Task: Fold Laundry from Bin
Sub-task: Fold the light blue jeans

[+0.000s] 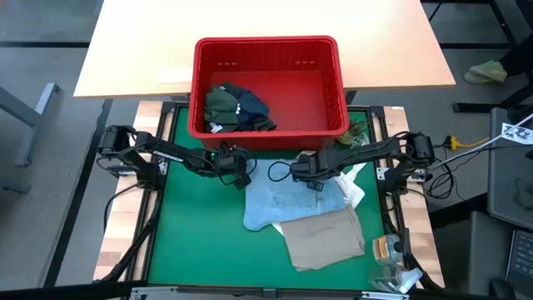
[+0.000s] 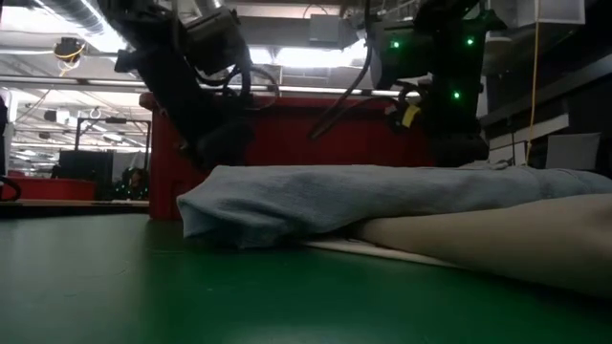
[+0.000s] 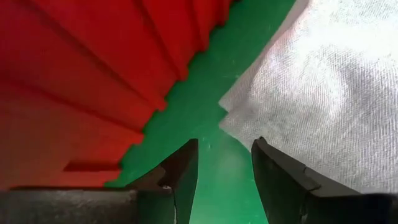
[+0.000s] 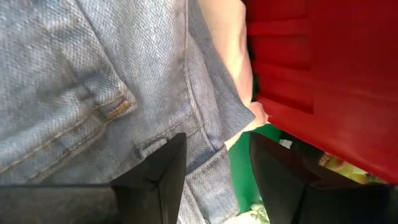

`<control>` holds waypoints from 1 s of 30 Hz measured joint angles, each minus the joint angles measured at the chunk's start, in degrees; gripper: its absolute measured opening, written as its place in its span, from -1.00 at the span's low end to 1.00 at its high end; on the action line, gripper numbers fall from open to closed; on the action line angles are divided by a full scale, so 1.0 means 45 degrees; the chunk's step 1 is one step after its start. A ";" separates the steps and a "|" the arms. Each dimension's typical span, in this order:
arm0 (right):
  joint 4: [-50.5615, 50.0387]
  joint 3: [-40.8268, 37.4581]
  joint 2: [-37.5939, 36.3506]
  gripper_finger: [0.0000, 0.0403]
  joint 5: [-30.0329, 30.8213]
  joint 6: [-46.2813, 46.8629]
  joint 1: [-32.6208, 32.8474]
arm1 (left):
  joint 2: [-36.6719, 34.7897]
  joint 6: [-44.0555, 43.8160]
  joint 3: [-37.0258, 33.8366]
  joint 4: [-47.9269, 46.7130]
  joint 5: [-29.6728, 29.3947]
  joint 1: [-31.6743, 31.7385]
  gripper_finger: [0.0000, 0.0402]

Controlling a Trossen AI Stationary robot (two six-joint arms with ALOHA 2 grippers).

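The red bin (image 1: 266, 43) stands at the far side of the green mat, with dark olive and navy laundry (image 1: 237, 107) heaped in its left half. In front of it a light blue garment (image 1: 287, 200) lies spread on the mat, and a beige one (image 1: 325, 237) lies over its near right part. My left gripper (image 3: 225, 180) is open over bare mat between the bin wall and the blue garment's left far corner (image 3: 249, 118). My right gripper (image 4: 217, 174) is open over the blue garment's far edge (image 4: 205, 124), close to the bin. My left gripper touches nothing. My right gripper slants down over the blue garment's seamed far edge (image 4: 155, 146), one finger on either side of it. Whether the fingers touch the cloth cannot be told.
The bin's near wall (image 3: 93, 74) is close beside both grippers. A white cloth (image 1: 356, 187) pokes out at the blue garment's right. A clear bag with small items (image 1: 390, 258) lies at the mat's near right corner. Bare mat (image 1: 200, 242) lies to the near left.
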 joint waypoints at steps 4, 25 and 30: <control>-0.1423 0.0918 0.0000 -0.12 -0.0003 -0.0097 0.0011 | -0.0005 0.0269 0.0295 -0.0194 0.0177 0.0002 -0.28; -0.3715 0.4052 -0.0005 -0.12 -0.6948 0.1438 0.3113 | -0.0044 0.2768 0.1661 -0.0232 0.1270 -0.0158 -0.28; -0.3588 0.4052 -0.0005 -0.12 -0.5721 0.3602 0.4761 | -0.0044 0.3463 0.1659 -0.0231 0.1256 -0.0158 -0.28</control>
